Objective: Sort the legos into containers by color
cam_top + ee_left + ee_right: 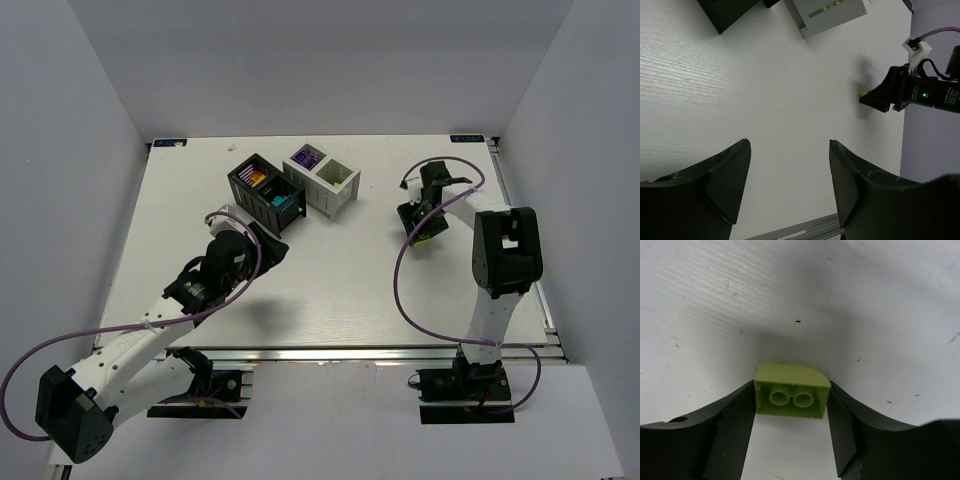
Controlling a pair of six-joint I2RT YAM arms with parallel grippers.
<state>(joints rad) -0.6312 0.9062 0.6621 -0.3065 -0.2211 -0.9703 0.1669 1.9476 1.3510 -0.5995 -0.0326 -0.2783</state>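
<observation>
Right of the white box [327,201], the right fingers [730,435] pinch a lime brick [792,390] at their tips; it may slip. The left fingers [725,175] gape.

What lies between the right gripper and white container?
Only bare table up to the white container, per the top view; the right gripper holds a lime lego.

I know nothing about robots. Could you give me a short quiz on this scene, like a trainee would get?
1. True or false: the left gripper is closed.
2. What colour is the brick pinched in the right gripper? A orange, B lime green, C purple.
3. What colour is the box that holds the purple bricks?

Key: 1 false, it is open and holds nothing. 2 B. 3 white.
</observation>
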